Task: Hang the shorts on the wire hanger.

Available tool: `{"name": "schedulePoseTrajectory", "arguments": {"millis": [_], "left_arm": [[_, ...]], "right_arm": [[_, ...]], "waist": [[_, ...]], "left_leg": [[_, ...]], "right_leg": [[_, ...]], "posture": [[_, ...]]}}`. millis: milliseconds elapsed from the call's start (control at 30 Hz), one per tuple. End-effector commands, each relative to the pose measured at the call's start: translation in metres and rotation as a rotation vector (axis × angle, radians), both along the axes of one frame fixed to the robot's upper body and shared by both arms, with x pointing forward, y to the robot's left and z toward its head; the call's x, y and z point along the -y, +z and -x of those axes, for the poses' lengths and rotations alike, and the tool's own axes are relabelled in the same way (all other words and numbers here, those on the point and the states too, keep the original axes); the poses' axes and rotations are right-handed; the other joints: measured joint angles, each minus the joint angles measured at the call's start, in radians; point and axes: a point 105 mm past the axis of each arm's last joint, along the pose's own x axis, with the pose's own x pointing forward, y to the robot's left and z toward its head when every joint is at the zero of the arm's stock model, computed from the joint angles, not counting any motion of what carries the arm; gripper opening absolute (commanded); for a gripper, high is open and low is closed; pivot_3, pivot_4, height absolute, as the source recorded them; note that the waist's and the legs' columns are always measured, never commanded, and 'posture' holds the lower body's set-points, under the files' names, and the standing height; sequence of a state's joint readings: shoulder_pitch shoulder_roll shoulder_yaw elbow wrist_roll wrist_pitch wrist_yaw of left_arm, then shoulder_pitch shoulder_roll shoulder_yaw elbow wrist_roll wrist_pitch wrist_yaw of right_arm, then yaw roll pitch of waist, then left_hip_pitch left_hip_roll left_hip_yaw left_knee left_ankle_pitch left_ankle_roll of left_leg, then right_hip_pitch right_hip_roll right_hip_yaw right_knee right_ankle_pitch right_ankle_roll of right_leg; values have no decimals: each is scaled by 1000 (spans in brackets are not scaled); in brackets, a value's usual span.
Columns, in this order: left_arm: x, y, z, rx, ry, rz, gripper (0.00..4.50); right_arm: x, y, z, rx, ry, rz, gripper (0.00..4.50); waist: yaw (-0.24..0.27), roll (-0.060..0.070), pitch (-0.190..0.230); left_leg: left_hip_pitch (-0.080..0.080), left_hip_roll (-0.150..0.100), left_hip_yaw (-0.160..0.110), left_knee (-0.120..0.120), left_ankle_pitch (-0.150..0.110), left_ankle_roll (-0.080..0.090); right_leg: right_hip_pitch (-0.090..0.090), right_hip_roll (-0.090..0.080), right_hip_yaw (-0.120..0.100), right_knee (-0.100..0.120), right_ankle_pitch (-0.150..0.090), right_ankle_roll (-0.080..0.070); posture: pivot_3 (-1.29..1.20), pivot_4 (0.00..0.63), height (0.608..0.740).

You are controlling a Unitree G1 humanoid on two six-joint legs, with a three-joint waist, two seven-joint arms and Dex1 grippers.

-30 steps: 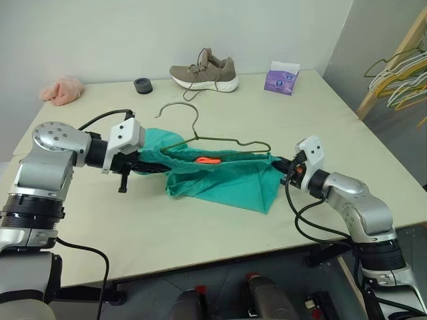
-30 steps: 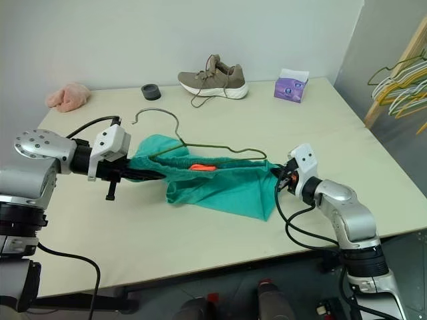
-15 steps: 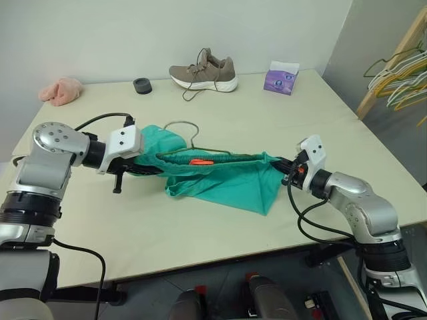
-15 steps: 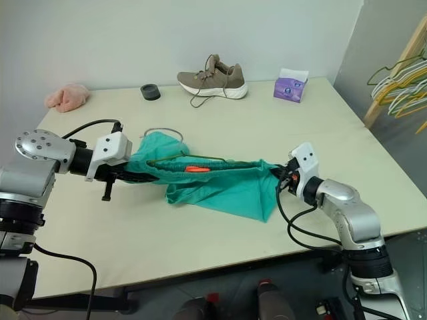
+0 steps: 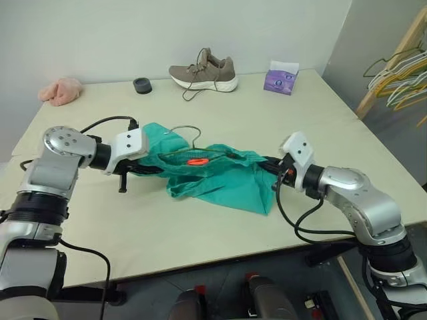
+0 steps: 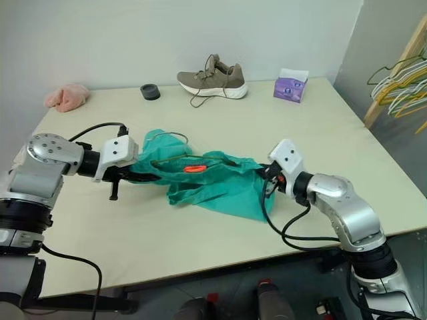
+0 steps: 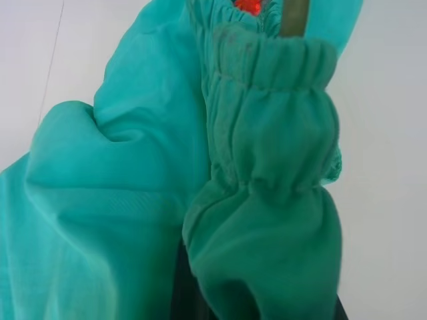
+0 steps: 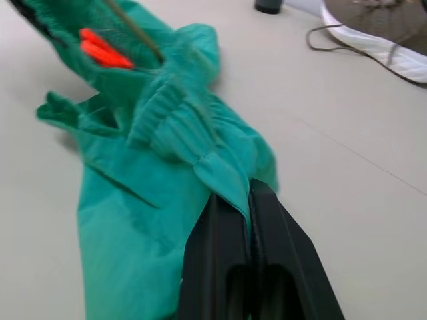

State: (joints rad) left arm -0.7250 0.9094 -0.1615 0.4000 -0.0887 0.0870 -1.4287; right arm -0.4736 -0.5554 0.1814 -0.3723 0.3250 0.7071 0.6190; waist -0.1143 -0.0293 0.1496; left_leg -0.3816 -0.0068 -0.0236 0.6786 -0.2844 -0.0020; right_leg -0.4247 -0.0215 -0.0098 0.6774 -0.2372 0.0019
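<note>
Right now you are clamping both the left gripper (image 5: 141,168) and right gripper (image 8: 248,200) on the shorts (image 5: 220,177), holding the waistband ends so the wire hanger (image 5: 190,133) stays threaded inside.

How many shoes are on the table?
1. The shoe, brownish with a white sole, sits at the far edge of the table, between the small dark ring and the purple tissue pack. No second shoe shows.
</note>
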Motion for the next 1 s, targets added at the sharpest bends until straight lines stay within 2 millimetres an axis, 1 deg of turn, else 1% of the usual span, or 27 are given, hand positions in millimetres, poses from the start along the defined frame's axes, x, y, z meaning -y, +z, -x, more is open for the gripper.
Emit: {"name": "schedulePoseTrajectory", "arguments": {"millis": [33, 133, 267, 367, 467, 567, 733, 900, 1000], "left_arm": [[12, 6, 2, 20, -37, 23, 0], [18, 1, 9, -14, -63, 36, 0], [19, -3, 13, -31, -75, 29, 0], [21, -5, 15, -39, -83, 35, 0], [24, -6, 15, -40, -94, 30, 0], [24, -7, 15, -40, -101, 23, 0], [28, -7, 15, -42, -117, 17, 0], [32, -6, 17, -51, -138, 17, 0], [34, -5, 17, -49, -145, 22, 0]], "right_arm": [[-6, 20, 6, 113, 59, 55, 1238], [-3, 22, 6, 145, 59, 116, 2260], [13, 17, 6, 138, 34, 208, 3671], [21, 10, 4, 102, 18, 238, 3671], [25, -5, 2, 49, 39, 298, 3671], [19, -9, 4, 22, 96, 307, 3671], [7, -6, -11, 28, 170, 359, 3671], [-4, -8, -17, 11, 273, 440, 3671], [-10, -11, -19, -10, 327, 473, 3138]], "waist": [[1, 0, 0], [0, 0, 0], [-1, 0, 0], [-1, 0, 0], [-1, 0, 0], [-1, 0, 0], [-11, 0, 0], [-17, 0, 0], [-20, 0, 0]], "left_leg": [[0, 0, 0, 0, 0, 0], [0, 0, 0, 0, 0, 0], [0, 0, 0, 0, 0, 0], [0, 1, 0, 0, 0, 0], [0, 0, 0, 0, 0, 0], [0, 0, 0, 0, 0, 0], [1, 0, 0, 0, 0, 0], [0, 1, -1, 0, 0, 0], [0, 1, -1, 0, 0, 0]], "right_leg": [[0, 0, 0, 0, 0, 0], [0, 0, 0, 0, 0, 0], [0, 0, 0, 0, 0, 0], [0, 0, 0, 0, 0, 0], [0, 0, 0, 0, 0, 0], [0, 0, 0, 0, 0, 0], [0, 0, 0, 0, 0, 0], [0, 0, -1, -1, 0, 0], [0, 0, 0, 0, 0, 0]], "posture": [[-198, 100, 740], [-199, 104, 740], [-203, 108, 740], [-205, 108, 740], [-207, 108, 740], [-208, 107, 740], [-203, 106, 740], [-196, 108, 740], [-191, 108, 740]]}}
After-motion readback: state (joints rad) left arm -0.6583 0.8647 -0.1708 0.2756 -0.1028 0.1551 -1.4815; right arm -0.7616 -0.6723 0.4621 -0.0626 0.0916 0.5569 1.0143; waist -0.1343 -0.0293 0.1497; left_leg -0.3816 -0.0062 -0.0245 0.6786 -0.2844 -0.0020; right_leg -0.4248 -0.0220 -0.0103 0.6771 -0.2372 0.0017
